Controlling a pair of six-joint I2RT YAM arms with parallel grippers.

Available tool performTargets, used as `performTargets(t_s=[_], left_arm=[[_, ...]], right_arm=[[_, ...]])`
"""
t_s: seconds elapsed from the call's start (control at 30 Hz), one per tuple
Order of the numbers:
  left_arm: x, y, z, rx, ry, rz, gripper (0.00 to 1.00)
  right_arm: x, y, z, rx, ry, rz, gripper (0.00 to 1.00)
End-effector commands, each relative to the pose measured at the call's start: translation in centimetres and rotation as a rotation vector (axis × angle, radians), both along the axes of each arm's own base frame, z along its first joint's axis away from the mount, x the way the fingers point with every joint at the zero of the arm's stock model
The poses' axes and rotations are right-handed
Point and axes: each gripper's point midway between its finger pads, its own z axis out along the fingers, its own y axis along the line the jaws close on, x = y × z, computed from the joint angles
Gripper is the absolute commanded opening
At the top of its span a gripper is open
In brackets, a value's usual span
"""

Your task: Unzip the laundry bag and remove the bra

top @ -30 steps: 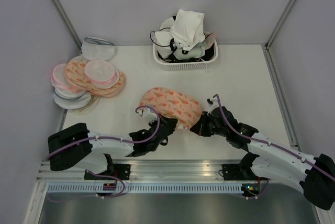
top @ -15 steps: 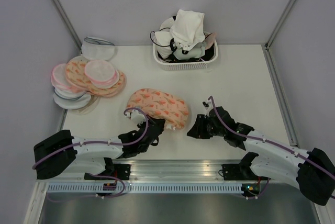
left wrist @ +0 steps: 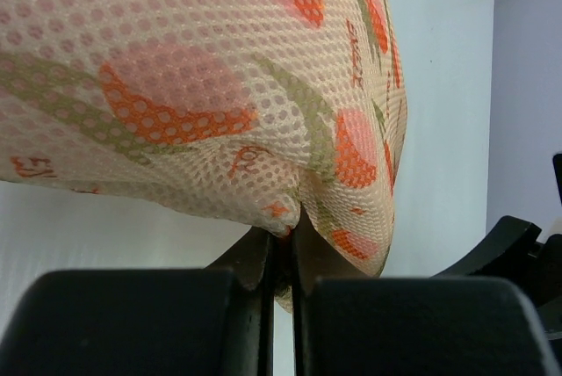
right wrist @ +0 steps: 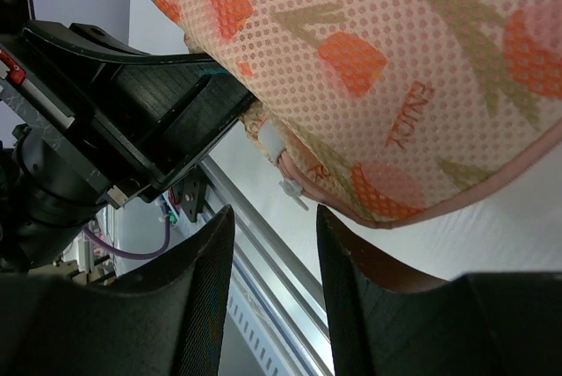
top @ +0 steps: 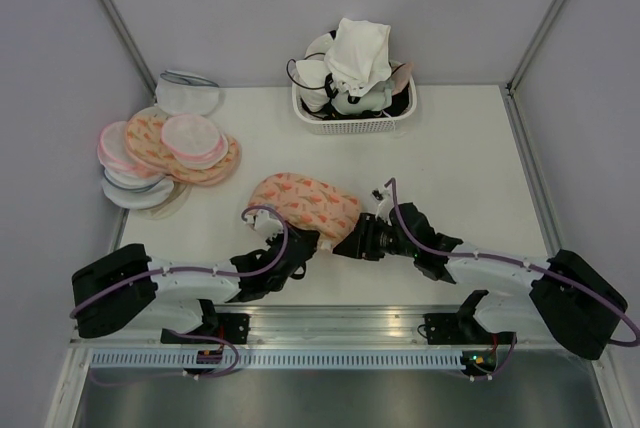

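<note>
Two grippers work over a table [top: 470, 148], both at one bag [top: 305, 203].
The peach leaf-print bag lies centre-front, by the arms. The left gripper [left wrist: 283, 234] is clenched on a fold of its mesh underside. The right gripper [right wrist: 274, 218] stands released, jaws apart, just beside the pink edging and the small white zip pull [right wrist: 290, 190].

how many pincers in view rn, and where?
2. The left pincer is shut on the near edge of the laundry bag. The right pincer stands open at the bag's right end, not gripping it. Neither is hidden.
</note>
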Motion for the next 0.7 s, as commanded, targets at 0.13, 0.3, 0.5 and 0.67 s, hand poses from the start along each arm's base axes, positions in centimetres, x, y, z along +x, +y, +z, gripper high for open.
performTargets(t_s=[0.13,0.3,0.5,0.67], left_arm=[[0.4,-1.7,1.6,-0.093,-0.017,-0.016,0.02],[0.4,-1.9,1.9,-0.109,-0.022,-0.018,0.02],[0.5,-2.3,2.2,-0.126,-0.025,-0.026,0.02],[0.4,-2.6,2.1,-0.133,-0.018,-0.034,0.02]], right_arm=[[0.8,2.1,1.6,0.085,-0.022,0.012,0.48],[1.1,1.8,0.6,0.033,-0.012,-0.017,0.47],[1.7,1.4,0.3,-0.011,-0.031,-0.073,0.39],[2.0,1.3,0.5,-0.019,-0.045,-0.104,0.19]])
